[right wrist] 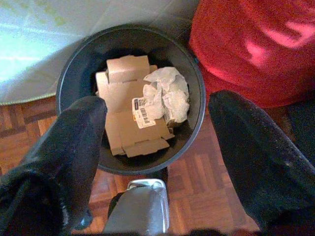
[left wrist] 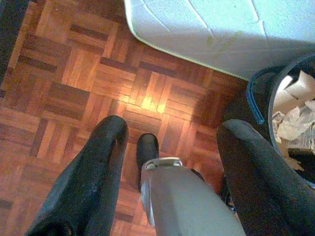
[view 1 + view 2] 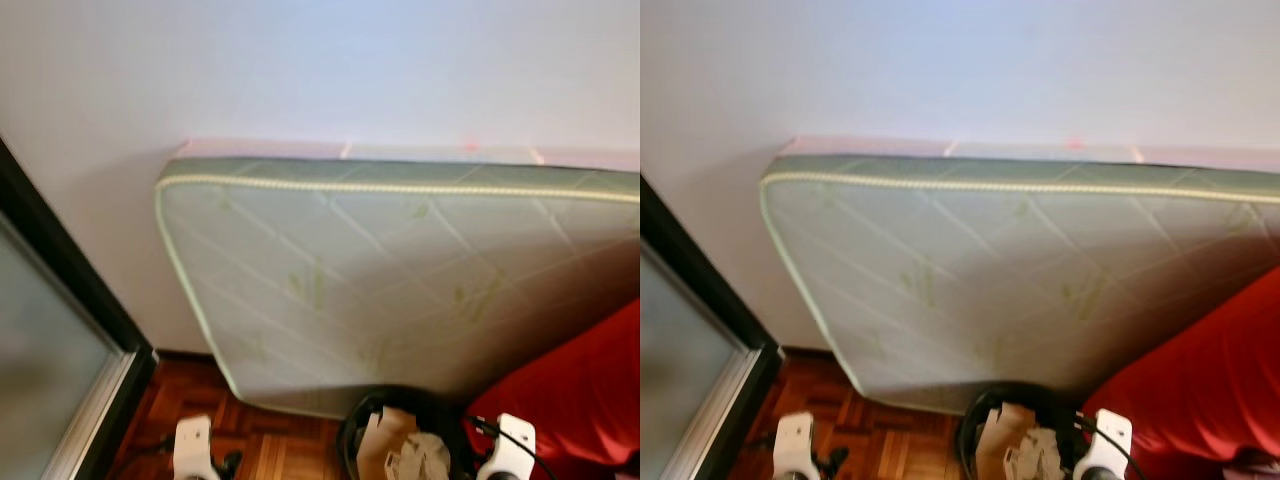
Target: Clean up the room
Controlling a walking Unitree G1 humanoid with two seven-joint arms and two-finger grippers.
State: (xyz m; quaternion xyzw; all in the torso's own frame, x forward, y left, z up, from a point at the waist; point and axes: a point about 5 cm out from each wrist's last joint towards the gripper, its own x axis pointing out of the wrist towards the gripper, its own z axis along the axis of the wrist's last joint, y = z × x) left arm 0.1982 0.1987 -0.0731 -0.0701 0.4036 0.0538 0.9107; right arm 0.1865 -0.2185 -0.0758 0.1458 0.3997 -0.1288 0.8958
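Note:
A black round bin (image 1: 74, 78) stands on the parquet floor just in front of me, at the foot of a leaning mattress (image 3: 400, 280). Inside lie flattened cardboard boxes (image 1: 125, 120) and crumpled white paper (image 1: 167, 93). My right gripper (image 1: 157, 128) hangs open above the bin with nothing between its fingers. My left gripper (image 2: 170, 147) is open over bare parquet (image 2: 74, 73) to the left of the bin (image 2: 261, 98). Both wrists (image 3: 195, 445) (image 3: 510, 445) show at the lower edge of the head views.
A pale quilted mattress (image 3: 1020, 270) leans against the white wall. A red soft object (image 3: 590, 390) sits to the right, touching the bin. A dark-framed glass door (image 3: 60, 330) stands on the left. Parquet lies between the door and the bin.

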